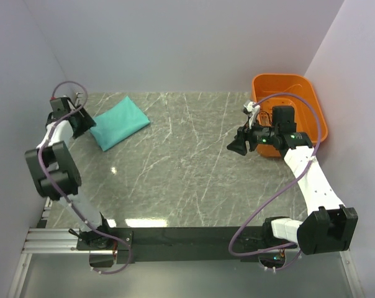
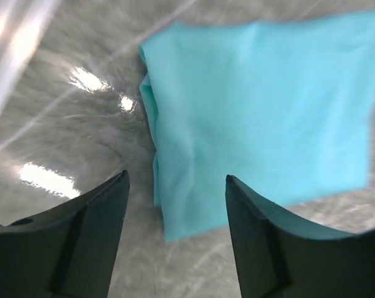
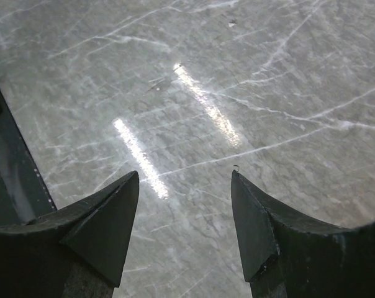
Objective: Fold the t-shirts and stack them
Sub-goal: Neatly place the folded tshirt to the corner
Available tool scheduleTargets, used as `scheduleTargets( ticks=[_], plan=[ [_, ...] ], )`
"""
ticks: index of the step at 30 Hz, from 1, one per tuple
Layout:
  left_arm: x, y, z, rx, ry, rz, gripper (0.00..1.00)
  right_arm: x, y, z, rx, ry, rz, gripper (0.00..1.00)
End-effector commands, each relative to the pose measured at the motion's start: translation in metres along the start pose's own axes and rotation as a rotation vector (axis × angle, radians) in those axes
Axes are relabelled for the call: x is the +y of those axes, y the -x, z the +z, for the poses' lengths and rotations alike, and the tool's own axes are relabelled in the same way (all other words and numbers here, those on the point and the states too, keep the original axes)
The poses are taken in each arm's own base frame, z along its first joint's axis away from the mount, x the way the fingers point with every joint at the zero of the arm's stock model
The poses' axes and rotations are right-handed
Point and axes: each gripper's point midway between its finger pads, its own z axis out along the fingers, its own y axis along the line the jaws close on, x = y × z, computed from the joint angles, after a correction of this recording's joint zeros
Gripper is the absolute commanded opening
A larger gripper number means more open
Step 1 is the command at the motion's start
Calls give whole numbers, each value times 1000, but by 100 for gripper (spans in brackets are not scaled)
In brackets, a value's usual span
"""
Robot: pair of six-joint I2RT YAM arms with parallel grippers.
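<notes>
Teal cloth fills the view ahead of my left jaws. The shirt (image 2: 262,118) lies on the table (image 1: 187,161) as a compact folded rectangle. Its near corner shows in the gap between the two fingers, and the rest spreads out ahead. The left gripper (image 2: 175,180) stands spread with nothing pinched, and the cloth looks flat on the marble beyond the tips rather than lifted. The right gripper (image 3: 184,177) is spread too and empty, with only bare marble ahead of and below its jaws. The shirt is well apart from it, across the table. The orange basket (image 1: 311,105) sits just behind that arm.

I judge the folding of this shirt done: no sleeve or collar hangs loose, though one side edge shows slightly uneven layers. As for stacking, I see no second shirt anywhere in view. The arm hides part of the basket, so I cannot say whether more wait there. If none do, little is left.
</notes>
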Motion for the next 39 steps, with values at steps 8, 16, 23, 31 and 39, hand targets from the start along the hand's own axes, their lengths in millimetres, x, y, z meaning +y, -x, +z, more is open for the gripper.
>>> scheduleTargets(
  ticks=[8, 16, 23, 31, 39],
  plan=[
    [-104, 25, -177, -367, -364, 190, 92, -40, 20, -50, -67, -397, -114, 73],
    [-151, -60, -272, -318, -861, 194, 99, -39, 20, -118, -287, -766, -40, 100],
    [-107, -72, -280, -499, -606, 250, 99, -66, -5, -170, -405, -1125, 251, 100],
    [-107, -106, -273, -496, -611, 343, 99, -60, -13, -182, -423, -1167, 233, 100],
    [-105, -109, -274, -502, -608, 350, 99, -64, -20, -187, -434, -1197, 277, 99]
  ],
)
